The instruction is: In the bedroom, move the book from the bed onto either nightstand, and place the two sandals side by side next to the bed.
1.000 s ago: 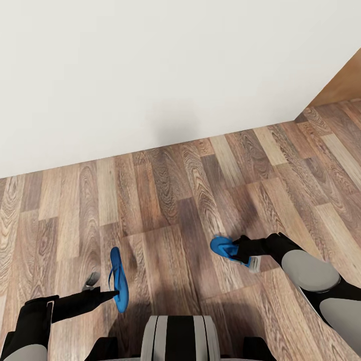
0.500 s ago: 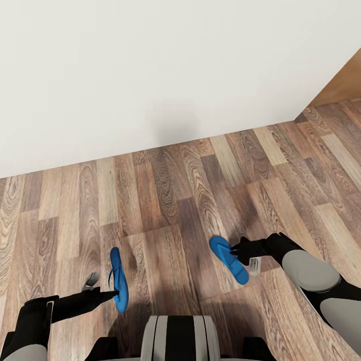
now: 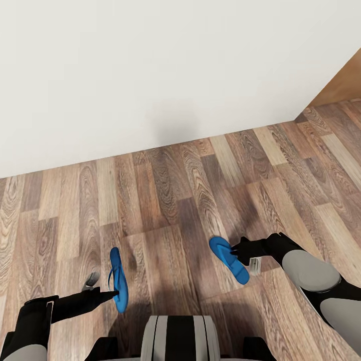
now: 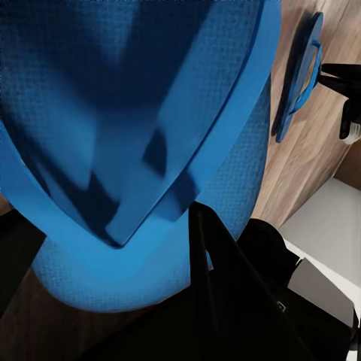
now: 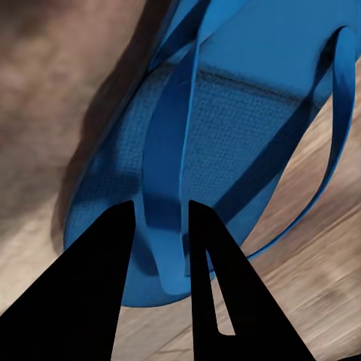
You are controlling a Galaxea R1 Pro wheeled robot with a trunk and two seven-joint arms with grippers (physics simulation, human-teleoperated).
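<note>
Head view: since a second ago the right sandal (image 3: pixel 229 259) has swung beyond the right gripper (image 3: pixel 234 249), whose fingers straddle its strap; left gripper (image 3: pixel 114 294) stays clamped on the left sandal (image 3: pixel 119 279), so both are still held in the air

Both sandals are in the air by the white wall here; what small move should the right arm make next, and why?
Probably lower the right tool: its sandal is still tilted in the air, with its strap between the fingers; the left sandal is held roughly alongside.

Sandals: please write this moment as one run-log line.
left hand: holds left sandal | right hand: strap of right sandal between fingers | floor: wood
</note>
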